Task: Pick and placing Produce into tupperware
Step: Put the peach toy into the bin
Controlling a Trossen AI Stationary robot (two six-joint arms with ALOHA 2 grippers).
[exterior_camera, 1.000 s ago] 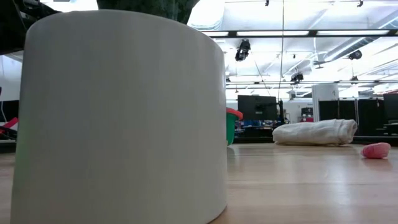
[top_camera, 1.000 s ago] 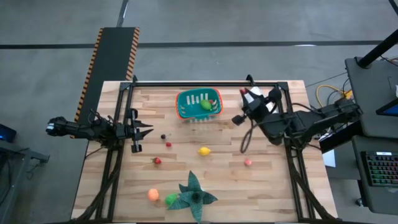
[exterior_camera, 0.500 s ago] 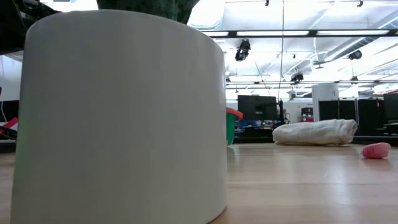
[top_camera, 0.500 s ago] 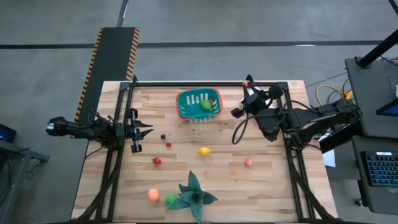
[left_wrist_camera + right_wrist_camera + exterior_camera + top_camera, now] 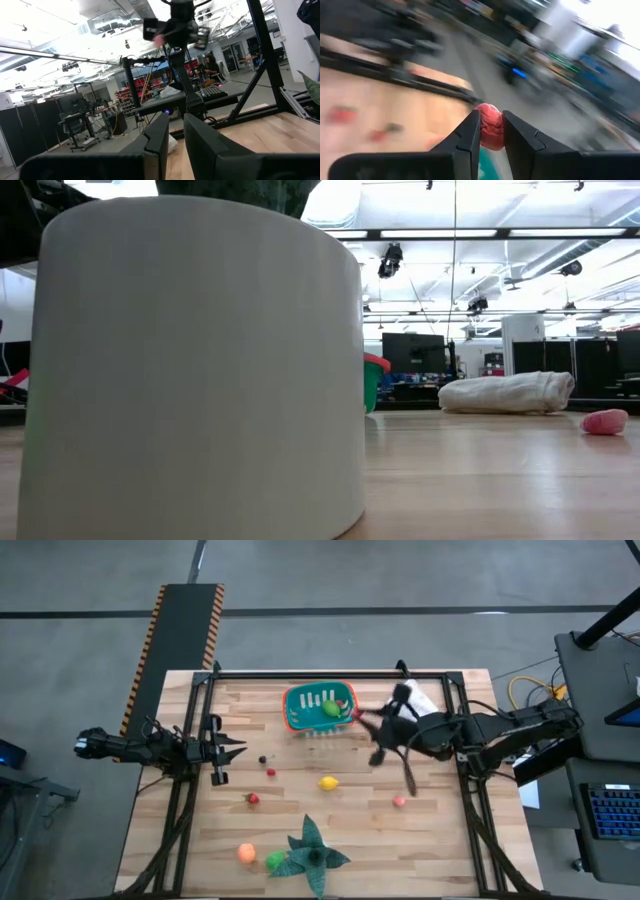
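Note:
The teal tupperware (image 5: 320, 707) with an orange-red rim stands near the table's far edge, with a green piece of produce (image 5: 330, 708) inside. My right gripper (image 5: 365, 718) hovers just right of the tub, shut on a small red round piece of produce (image 5: 490, 132). More produce lies loose on the table: a yellow piece (image 5: 328, 783), a pink one (image 5: 399, 802), two red ones (image 5: 271, 772) (image 5: 253, 799), a dark one (image 5: 263, 759), an orange one (image 5: 246, 853) and a green one (image 5: 275, 860). My left gripper (image 5: 235, 748) waits slightly open at the table's left edge. My right gripper pinches the red produce (image 5: 490, 132) by its two sides between the two fingertips (image 5: 470, 135). The fingers lie about level and point from the table's right toward the tub. The piece is lifted clear of the table.
A large dark green leafy thing (image 5: 312, 852) lies near the front edge. A wrinkled white cloth (image 5: 420, 698) sits at the far right, behind my right arm. In the low view a big white cylinder (image 5: 190, 370) blocks most of the table.
My right gripper has swung round with the red produce: a second ago it pointed toward the table's far edge near the right corner of the frame, and now it points toward the table's left, at the tub. Its fingers stay shut on the piece.

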